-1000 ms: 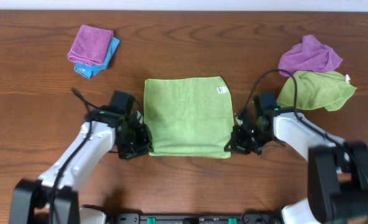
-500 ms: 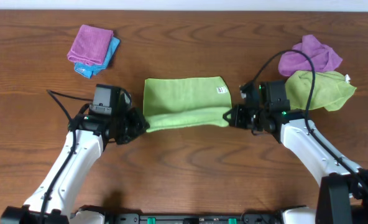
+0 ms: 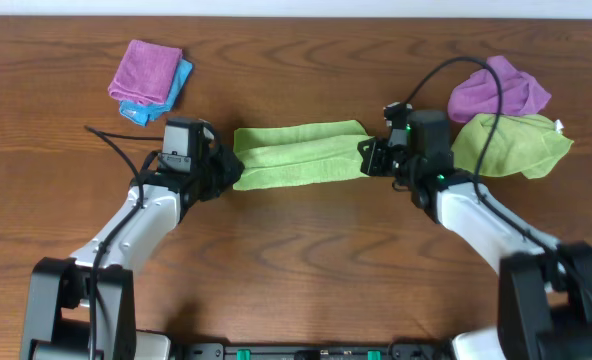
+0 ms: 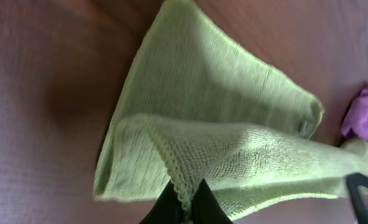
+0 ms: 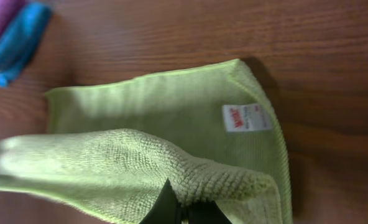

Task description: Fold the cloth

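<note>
Near side: the left gripper (image 3: pixel 232 172) and right gripper (image 3: pixel 367 160) are set at opposite ends of the cloth (image 3: pixel 298 160). Each is closed on a corner, and the pinch is confirmed in both wrist views. The cloth is placed mid-table (image 3: pixel 296 270), doubled into a narrow band with its long axis running left to right. The held edge is raised over the flat lower layer. A white label (image 5: pixel 246 117) is noted on that layer by its far right corner. Farther back, a folded purple cloth (image 3: pixel 141 68) is stacked on a blue cloth (image 3: pixel 179 85) at left. A crumpled green cloth (image 3: pixel 511 142) and a crumpled purple cloth (image 3: pixel 498 90) are seen at right.
</note>
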Controlling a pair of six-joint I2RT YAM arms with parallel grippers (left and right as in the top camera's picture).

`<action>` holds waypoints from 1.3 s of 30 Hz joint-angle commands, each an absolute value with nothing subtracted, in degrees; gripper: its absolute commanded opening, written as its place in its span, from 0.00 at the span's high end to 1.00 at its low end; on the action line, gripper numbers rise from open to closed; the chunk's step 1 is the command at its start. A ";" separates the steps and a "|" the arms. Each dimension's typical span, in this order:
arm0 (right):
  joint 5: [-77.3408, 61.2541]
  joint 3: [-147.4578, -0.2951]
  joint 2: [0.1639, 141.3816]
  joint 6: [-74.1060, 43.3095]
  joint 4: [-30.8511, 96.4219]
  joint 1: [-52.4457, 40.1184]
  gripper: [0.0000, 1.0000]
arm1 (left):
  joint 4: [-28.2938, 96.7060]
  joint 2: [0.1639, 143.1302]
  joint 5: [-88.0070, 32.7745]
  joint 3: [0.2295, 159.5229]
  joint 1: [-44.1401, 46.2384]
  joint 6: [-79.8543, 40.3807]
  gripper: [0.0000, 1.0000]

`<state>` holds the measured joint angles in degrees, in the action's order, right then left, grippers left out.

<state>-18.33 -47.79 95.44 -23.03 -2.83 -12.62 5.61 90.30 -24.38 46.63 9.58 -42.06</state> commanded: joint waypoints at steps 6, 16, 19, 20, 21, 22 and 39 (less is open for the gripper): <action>-11.68 -57.14 103.59 -20.01 -3.14 -12.84 0.99 | 0.19 93.78 -19.00 47.09 9.02 -43.92 0.94; -8.14 -58.98 107.77 -19.00 -1.98 -12.86 0.98 | -6.94 100.84 -19.00 48.84 9.02 -45.25 0.94; -7.14 -58.98 108.92 -19.00 -2.39 -12.97 0.98 | -7.03 102.91 -18.98 50.04 9.02 -45.23 0.94; -6.13 -58.98 109.58 -19.00 -2.55 -13.10 0.99 | -7.33 103.59 -19.00 50.35 9.02 -45.23 0.94; -5.61 -58.98 109.78 -18.92 -2.63 -13.26 0.99 | -7.68 104.14 -19.00 50.57 9.02 -45.25 0.94; -5.13 -58.98 110.13 -18.28 -2.87 -13.50 0.98 | -8.12 104.62 -19.00 50.72 9.02 -45.25 0.94; -0.82 -59.27 105.80 -17.54 -2.11 -15.20 0.45 | -7.35 102.87 -19.46 52.27 7.44 -41.71 0.55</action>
<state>-1.85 -58.24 109.30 -17.78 -2.61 -14.98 -8.27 104.95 -20.53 50.11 8.27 -43.99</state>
